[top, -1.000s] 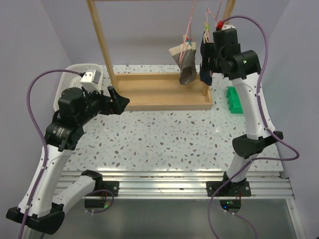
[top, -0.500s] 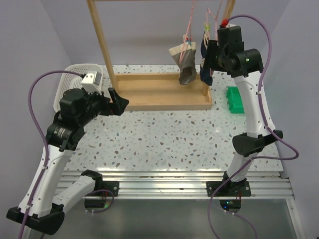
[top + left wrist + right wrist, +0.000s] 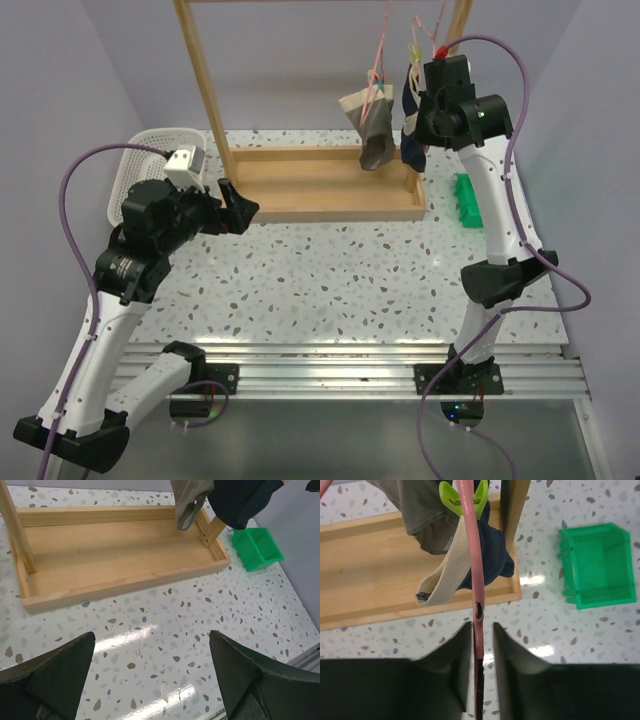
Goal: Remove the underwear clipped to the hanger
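Observation:
The underwear hangs from pink hangers on the wooden rack: a dark navy pair (image 3: 411, 150) with a tan waistband (image 3: 447, 575), and a grey pair (image 3: 375, 140) to its left. In the right wrist view the navy pair (image 3: 492, 555) is pinned by a green clip (image 3: 465, 497) to a pink hanger bar (image 3: 472, 570). My right gripper (image 3: 481, 635) is raised beside the navy pair (image 3: 425, 95). Its jaws stand narrowly open on either side of that bar, the left finger against it and a slim gap on the right. My left gripper (image 3: 240, 205) hovers wide open over the table (image 3: 151, 635), holding nothing.
The rack's wooden base tray (image 3: 320, 185) lies under the hanging clothes, with uprights at both ends. A green bin (image 3: 470, 200) sits on the table right of the tray. A white basket (image 3: 150, 160) stands at the back left, behind my left arm.
My right gripper's jaws have narrowed from wide open to close around the pink hanger bar, and its wrist has shifted slightly left. The left arm has not moved.

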Robot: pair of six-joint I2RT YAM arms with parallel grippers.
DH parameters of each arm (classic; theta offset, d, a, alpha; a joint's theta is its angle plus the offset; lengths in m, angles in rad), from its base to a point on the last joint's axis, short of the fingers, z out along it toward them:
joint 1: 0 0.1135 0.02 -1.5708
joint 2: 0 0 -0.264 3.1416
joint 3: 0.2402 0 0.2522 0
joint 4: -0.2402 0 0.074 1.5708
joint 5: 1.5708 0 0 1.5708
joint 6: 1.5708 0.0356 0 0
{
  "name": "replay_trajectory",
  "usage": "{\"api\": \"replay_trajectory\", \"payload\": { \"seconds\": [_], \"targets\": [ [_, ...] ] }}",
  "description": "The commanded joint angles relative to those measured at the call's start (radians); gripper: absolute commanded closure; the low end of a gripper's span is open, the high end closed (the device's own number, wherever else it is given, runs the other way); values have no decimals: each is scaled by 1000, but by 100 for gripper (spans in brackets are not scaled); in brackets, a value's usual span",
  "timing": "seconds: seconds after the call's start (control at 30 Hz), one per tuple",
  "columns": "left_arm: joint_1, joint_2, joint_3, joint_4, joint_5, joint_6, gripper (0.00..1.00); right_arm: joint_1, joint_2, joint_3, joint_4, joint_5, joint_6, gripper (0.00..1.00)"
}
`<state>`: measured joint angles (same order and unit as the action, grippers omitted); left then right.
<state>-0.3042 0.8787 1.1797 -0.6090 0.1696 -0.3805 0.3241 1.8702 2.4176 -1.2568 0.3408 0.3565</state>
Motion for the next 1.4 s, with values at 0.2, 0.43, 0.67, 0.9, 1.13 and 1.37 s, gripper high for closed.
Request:
{"api": "replay_trajectory", "payload": {
  "seconds": [0.2, 0.43, 0.67, 0.9, 1.13, 1.37],
  "targets": [
    [-6, -30, -18, 26, 1, 17, 0, -5, -115, -86, 141, 17, -60, 100],
    [-6, -26, -22, 35, 4, 11, 0, -3, -223, -204, 370, -62, -149, 100],
    [-6, -21, -20, 34, -1, 9, 0, -3, -240, -198, 384, -68, -122, 100],
    [-6, -18, -5, 28, 1, 25, 0, -3, -391, -408, 367, -129, -74, 100],
    [-6, 17, 38, 46, 37, 34, 0, -2, -618, -652, 353, -207, -86, 100],
    [-13, 65, 46, 92, 210, 8, 0, -2, -827, -823, 248, -227, -61, 100]
  ]
}}
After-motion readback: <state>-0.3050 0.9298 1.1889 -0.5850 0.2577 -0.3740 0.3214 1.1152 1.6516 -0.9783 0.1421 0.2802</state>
